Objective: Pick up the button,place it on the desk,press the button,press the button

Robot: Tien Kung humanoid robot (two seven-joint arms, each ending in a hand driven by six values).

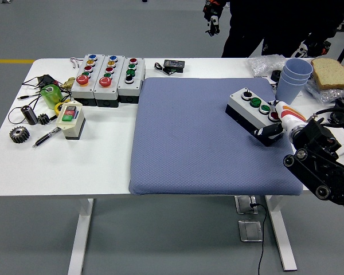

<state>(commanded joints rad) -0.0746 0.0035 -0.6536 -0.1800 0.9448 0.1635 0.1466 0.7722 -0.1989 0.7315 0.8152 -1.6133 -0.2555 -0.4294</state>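
A grey button box (pixel 251 112) with a black base lies askew on the right part of the blue mat (pixel 189 137). It carries a small switch, two green buttons and a red button. My right hand (pixel 277 121) comes in from the lower right. Its white and orange finger lies on the box's top at the red-button end, and its black thumb presses the box's near right end. The left arm is out of sight.
Three grey button boxes (pixel 107 78) stand at the back left, with a cream switch box (pixel 70 120), a gear (pixel 18 134) and cables near them. Blue cups (pixel 294 78), bread (pixel 331 72) and a plastic bag sit back right. A person (pixel 275 26) stands beyond the table.
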